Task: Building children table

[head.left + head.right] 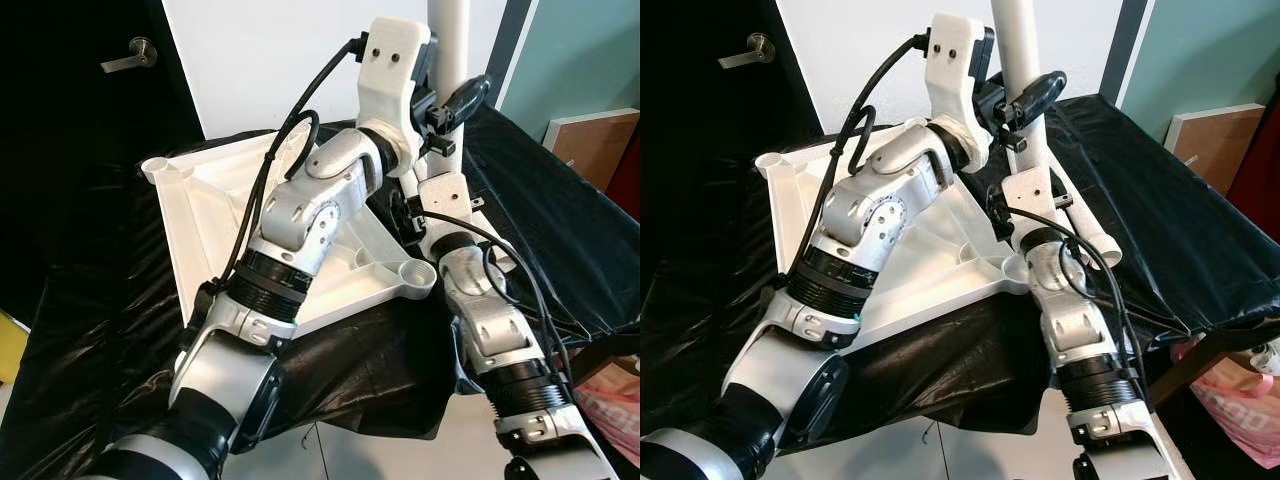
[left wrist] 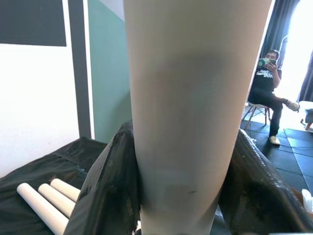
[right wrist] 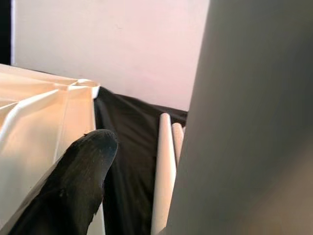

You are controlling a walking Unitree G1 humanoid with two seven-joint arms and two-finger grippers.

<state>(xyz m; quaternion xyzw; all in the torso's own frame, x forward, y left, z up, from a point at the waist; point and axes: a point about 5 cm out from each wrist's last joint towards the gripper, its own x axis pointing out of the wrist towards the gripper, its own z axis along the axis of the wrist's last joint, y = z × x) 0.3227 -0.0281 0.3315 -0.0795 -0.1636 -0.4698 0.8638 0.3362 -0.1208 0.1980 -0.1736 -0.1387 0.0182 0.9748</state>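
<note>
Left wrist view: jaws clamp leg (image 2: 186, 112)

Past my left pincer, at the right edge of its wrist view, a seated person (image 2: 268, 85) wears a dark T-shirt (image 2: 266, 78) with white lettering across the chest. It looks like "JUST DO IT" (small and blurred, so I cannot be certain). At the lower right of my head view a pink bag (image 1: 612, 400) carries print too blurred to read.

Both arms raised over the work surface.
Left gripper (image 2: 176, 196) is clamped on the upright white leg (image 2: 190, 98); right gripper (image 3: 146, 196) is held against it.
</note>
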